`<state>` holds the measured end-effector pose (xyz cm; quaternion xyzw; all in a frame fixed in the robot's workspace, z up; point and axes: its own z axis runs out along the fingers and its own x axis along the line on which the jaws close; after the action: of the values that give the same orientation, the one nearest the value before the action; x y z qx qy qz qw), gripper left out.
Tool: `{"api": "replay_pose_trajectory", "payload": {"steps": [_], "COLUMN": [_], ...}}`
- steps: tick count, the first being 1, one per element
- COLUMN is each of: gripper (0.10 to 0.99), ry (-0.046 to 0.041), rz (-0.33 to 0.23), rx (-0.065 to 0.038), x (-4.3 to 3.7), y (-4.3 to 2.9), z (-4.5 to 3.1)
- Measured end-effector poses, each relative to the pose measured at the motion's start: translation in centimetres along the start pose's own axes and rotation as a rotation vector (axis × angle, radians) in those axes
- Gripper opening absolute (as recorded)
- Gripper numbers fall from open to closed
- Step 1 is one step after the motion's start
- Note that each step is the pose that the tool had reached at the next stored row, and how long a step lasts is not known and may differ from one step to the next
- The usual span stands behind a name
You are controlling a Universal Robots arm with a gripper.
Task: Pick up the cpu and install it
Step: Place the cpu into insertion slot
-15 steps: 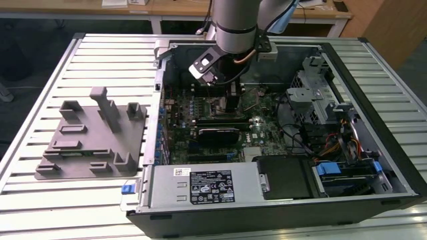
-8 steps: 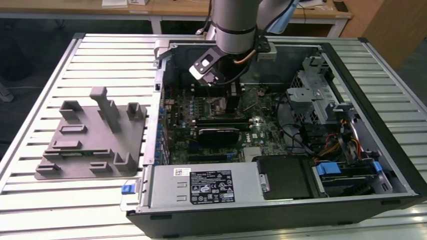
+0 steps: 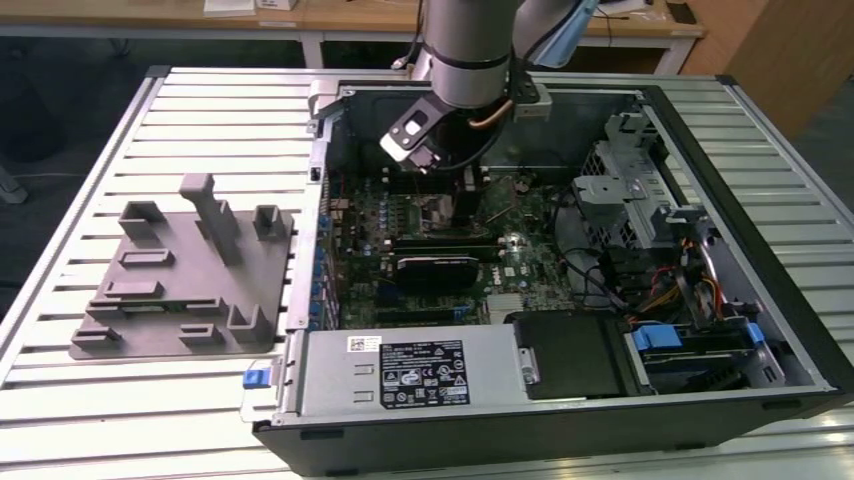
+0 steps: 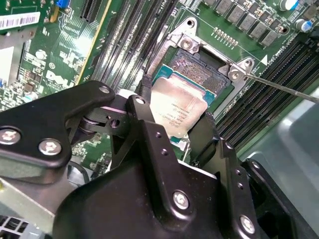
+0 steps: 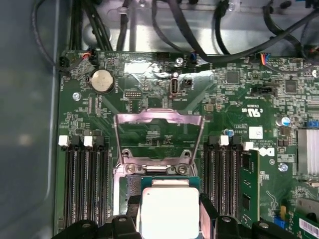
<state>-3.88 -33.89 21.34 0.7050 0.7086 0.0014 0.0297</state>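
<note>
Gripper point(image 4: 176, 105) is clamped on the cpu point(image 4: 174, 115), fingers point(image 4: 203, 132) on either side, holding it right over the open socket point(image 4: 199, 69) on the motherboard point(image 4: 60, 64). In the exterior view that's upper middle of the frame, inside the case point(image 3: 561, 430). Can't tell if the chip touches the socket

In the exterior view, a slatted table point(image 3: 200, 110) carries an open computer case point(image 3: 561, 440) across the centre and right of the frame. A tray of blocks point(image 3: 174, 310) lies beside the case at centre left. The arm point(image 3: 467, 50) drops from upper centre into the case, over the circuit board point(image 3: 534, 250). A power box point(image 3: 400, 370) lies in the case at lower centre. In both wrist views the chip point(image 4: 177, 112) sits clamped in the gripper point(image 4: 174, 117), just above the socket point(image 4: 199, 69).
</note>
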Motion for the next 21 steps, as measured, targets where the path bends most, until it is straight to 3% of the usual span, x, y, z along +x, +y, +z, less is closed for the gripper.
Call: {"api": "replay_pose_trajectory", "payload": {"steps": [8,21], "gripper": [0.541,0.541], "ry": [-0.0028,-0.0032], "rz": [-0.010,-0.002], "rx": [0.000,0.000], "x": [0.56,0.64], "y": [-0.08,-0.64], "z": [0.36,1.26]}}
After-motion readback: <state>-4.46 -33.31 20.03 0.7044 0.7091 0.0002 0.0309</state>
